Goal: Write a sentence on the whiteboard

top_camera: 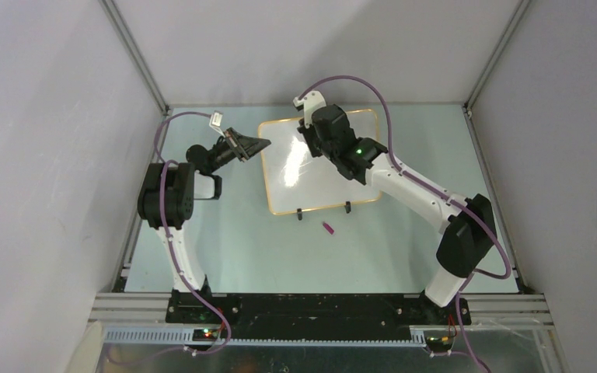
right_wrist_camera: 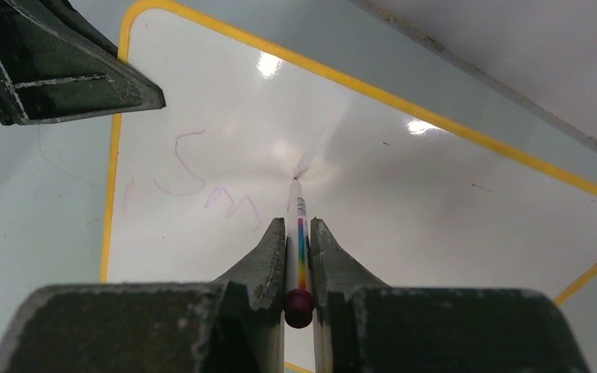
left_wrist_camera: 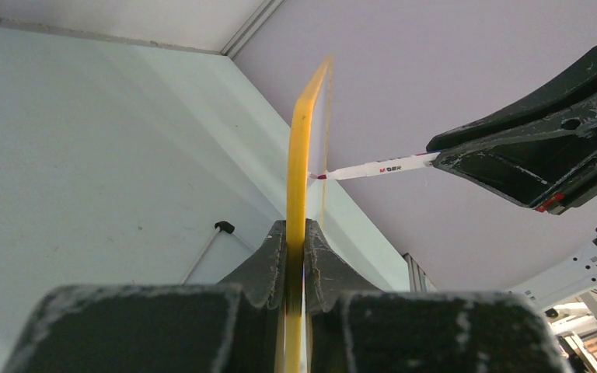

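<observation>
The whiteboard [top_camera: 311, 183] lies straight ahead of the right pincer [right_wrist_camera: 298, 227]. That pincer pinches a marker [right_wrist_camera: 298, 249] whose long axis points at the board, the tip seemingly touching near its middle, just right of faint purple strokes [right_wrist_camera: 194, 175]. The left pincer [left_wrist_camera: 295, 233] pinches the board's left edge.

**Around the work area**

A pale green table [top_camera: 280, 256] sits between plain grey walls [top_camera: 39, 155], with aluminium rails [top_camera: 135, 58] rising at the far corners. A small purple cap-like piece [top_camera: 329, 228] lies alone near the table's middle. A slotted white cable duct [top_camera: 311, 335] runs along the near edge.
</observation>
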You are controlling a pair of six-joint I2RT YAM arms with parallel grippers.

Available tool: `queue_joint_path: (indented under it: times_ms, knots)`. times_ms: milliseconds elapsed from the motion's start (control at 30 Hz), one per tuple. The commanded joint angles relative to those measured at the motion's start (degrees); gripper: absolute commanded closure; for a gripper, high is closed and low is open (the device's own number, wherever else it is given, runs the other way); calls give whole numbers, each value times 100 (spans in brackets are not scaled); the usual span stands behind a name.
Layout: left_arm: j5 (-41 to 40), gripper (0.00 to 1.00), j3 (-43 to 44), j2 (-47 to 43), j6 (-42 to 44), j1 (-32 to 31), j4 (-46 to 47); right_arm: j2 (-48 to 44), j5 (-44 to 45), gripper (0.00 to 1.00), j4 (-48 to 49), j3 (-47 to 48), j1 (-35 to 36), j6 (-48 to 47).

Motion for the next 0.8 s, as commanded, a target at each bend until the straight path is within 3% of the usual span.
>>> queue_joint_path:
  times_ms: [0, 300, 767]
  knots:
    - [461, 100, 19, 78, 299, -130, 122, -162, 84, 100, -65, -69, -31, 3]
    - [459, 100, 36, 93, 300, -126, 121, -186, 38, 100, -191, 368, 70, -72]
    - [458, 100, 33, 85, 299, -126, 122, -315, 209, 100, -142, -59, 313, -26]
